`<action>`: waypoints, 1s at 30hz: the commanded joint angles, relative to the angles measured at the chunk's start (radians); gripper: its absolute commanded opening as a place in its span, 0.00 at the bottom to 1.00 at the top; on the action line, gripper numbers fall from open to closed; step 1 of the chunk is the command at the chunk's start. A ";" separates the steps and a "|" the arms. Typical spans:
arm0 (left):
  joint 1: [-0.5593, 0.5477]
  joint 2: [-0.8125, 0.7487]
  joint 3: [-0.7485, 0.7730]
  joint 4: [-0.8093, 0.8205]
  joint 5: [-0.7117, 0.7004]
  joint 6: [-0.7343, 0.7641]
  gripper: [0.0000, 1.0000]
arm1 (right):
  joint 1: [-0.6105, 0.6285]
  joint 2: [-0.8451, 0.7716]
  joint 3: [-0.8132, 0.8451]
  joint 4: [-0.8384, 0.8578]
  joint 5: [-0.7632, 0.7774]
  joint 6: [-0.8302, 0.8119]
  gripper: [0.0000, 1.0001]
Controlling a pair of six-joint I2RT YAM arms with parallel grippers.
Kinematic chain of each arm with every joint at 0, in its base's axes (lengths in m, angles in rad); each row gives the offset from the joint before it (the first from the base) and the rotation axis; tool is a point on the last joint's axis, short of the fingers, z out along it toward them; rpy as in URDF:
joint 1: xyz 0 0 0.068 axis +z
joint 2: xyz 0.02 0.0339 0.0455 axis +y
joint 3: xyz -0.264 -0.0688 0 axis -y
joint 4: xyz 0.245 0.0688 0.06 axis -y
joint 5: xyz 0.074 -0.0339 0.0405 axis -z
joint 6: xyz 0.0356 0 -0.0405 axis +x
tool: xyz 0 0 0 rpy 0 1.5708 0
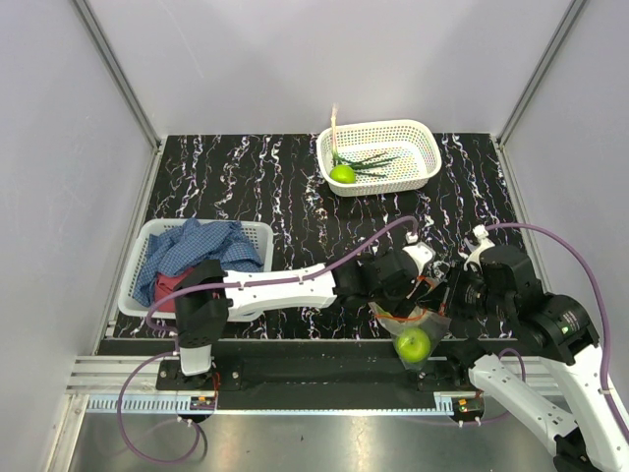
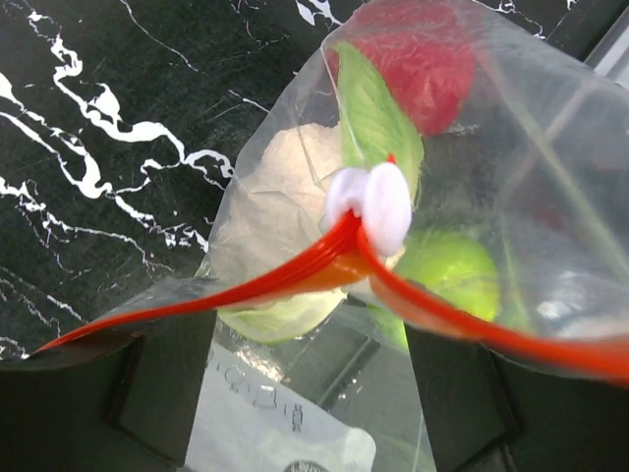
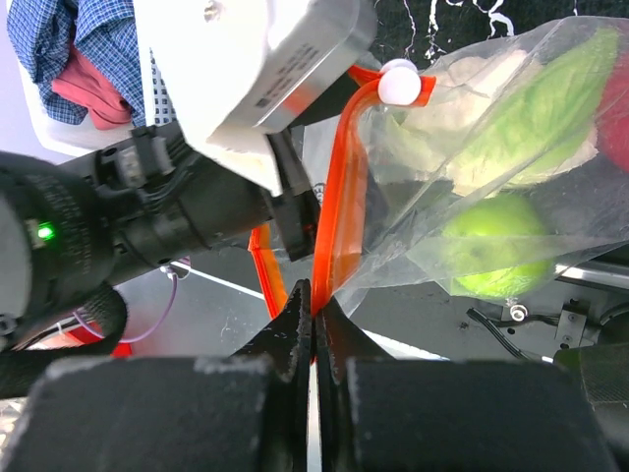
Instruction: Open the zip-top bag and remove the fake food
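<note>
- Left gripper (image 2: 305, 344) jaws stand wide apart, one dark finger (image 2: 147, 393) at 7 o'clock and its partner at 5 o'clock in the wrist view. The orange-red zip strip (image 2: 246, 285) runs across the gap, and neither finger seems to clamp it (the strip crosses their top edges, so light contact cannot be ruled out).
- Right gripper (image 3: 314, 305) jaws are clenched tight, pinching a fold of the zip strip at 6 o'clock in its own view.
- The white slider (image 2: 378, 202) sits on the strip where its two runs meet.
- The zip-top bag (image 1: 408, 324) is at the near edge of the black marbled table (image 1: 246, 187), at 5 o'clock in the overhead view, between the two grippers.
- Fake food inside the bag: a lime-green fruit (image 1: 414, 343), a red piece (image 2: 418, 59), a green leaf (image 2: 378, 118) and a pale cabbage-like piece (image 2: 270, 206).
- The white perforated basket (image 1: 425, 157) at 1 o'clock holds a green onion (image 1: 369, 160) and a second lime-green fruit (image 1: 342, 174).
- Another white basket (image 1: 260, 236) at 8 o'clock holds a blue checked cloth (image 1: 201, 246) and a red cloth (image 1: 169, 285).
</note>
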 commanded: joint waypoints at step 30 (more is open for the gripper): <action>0.006 0.200 -0.036 0.187 -0.092 -0.074 0.61 | 0.007 0.022 0.055 -0.048 -0.028 -0.008 0.00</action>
